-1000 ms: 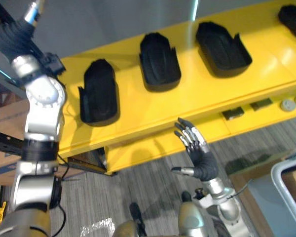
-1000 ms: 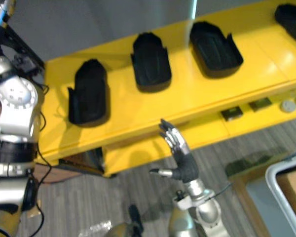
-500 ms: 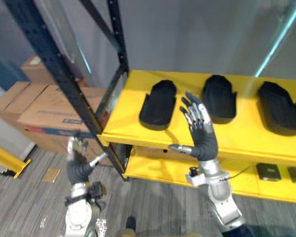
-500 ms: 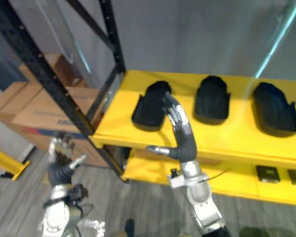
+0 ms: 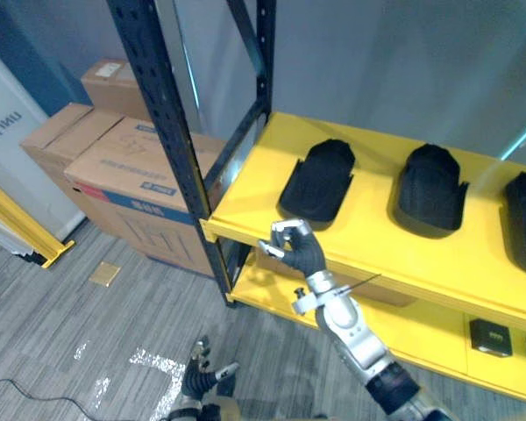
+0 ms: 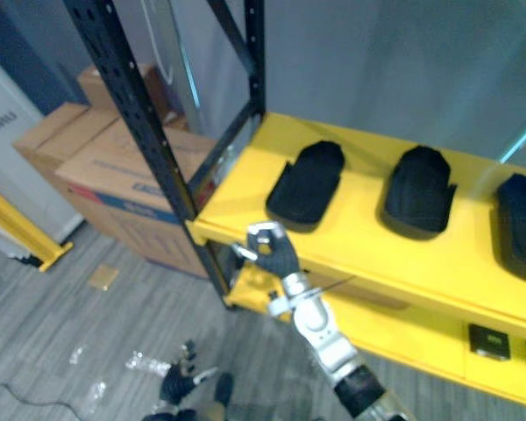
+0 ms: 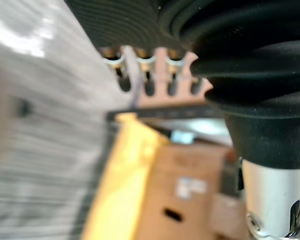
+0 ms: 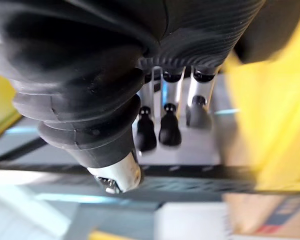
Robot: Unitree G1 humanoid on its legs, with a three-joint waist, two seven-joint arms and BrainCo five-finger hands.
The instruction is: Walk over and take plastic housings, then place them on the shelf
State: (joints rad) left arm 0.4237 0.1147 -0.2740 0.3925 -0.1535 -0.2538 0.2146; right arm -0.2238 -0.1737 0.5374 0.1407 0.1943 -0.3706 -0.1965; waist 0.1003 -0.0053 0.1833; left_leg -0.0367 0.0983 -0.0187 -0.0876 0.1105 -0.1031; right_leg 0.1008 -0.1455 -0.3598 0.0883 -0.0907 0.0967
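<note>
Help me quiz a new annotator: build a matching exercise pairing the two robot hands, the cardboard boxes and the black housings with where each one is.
Things
1. right robot hand
2. left robot hand
3. cardboard boxes
4. black housings

Places
A. lying on the yellow shelf
B. on the floor beside the black rack
C. low down, near the floor
D. raised before the shelf's front edge, fingers curled, holding nothing

Pairs: 1-D, 2-C, 3-B, 4-A
</note>
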